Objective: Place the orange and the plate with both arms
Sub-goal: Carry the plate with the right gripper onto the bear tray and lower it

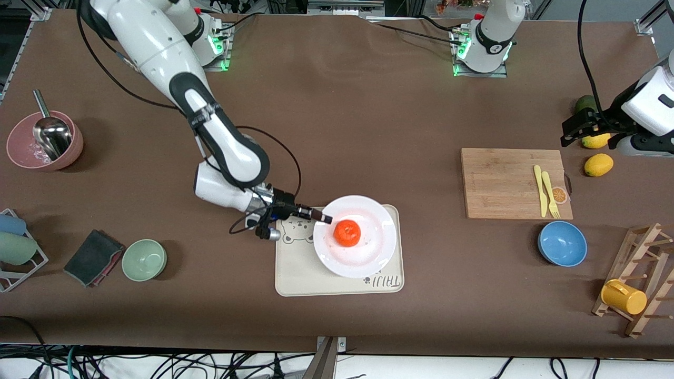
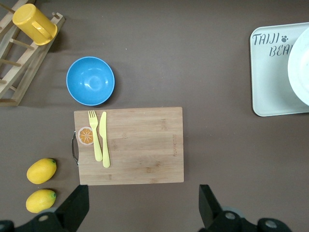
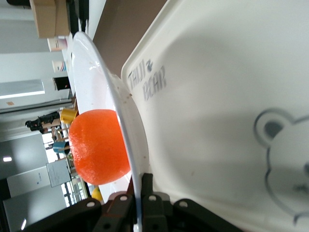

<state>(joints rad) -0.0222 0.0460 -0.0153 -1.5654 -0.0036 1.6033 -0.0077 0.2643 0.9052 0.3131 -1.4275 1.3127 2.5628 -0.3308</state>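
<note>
The white plate (image 1: 368,252) is held up above the cream bear-printed tray (image 1: 295,273), and the orange (image 1: 347,233) sits on the plate. My right gripper (image 1: 322,217) is shut on the plate's rim at the side toward the right arm's end of the table. In the right wrist view the rim (image 3: 123,104) runs between the fingers (image 3: 145,186), with the orange (image 3: 99,147) on one side and the tray (image 3: 217,96) on the other. My left gripper (image 1: 576,129) is open and empty, up over the lemons at the left arm's end of the table; its fingers (image 2: 76,205) frame bare table.
A wooden cutting board (image 1: 513,181) holds a yellow knife and fork (image 1: 546,190). A blue bowl (image 1: 562,243), a wooden rack with a yellow cup (image 1: 624,296), two lemons (image 1: 598,164) and a green fruit (image 1: 584,102) lie nearby. A green bowl (image 1: 144,259), dark cloth (image 1: 92,258) and pink bowl (image 1: 45,141) lie toward the right arm's end.
</note>
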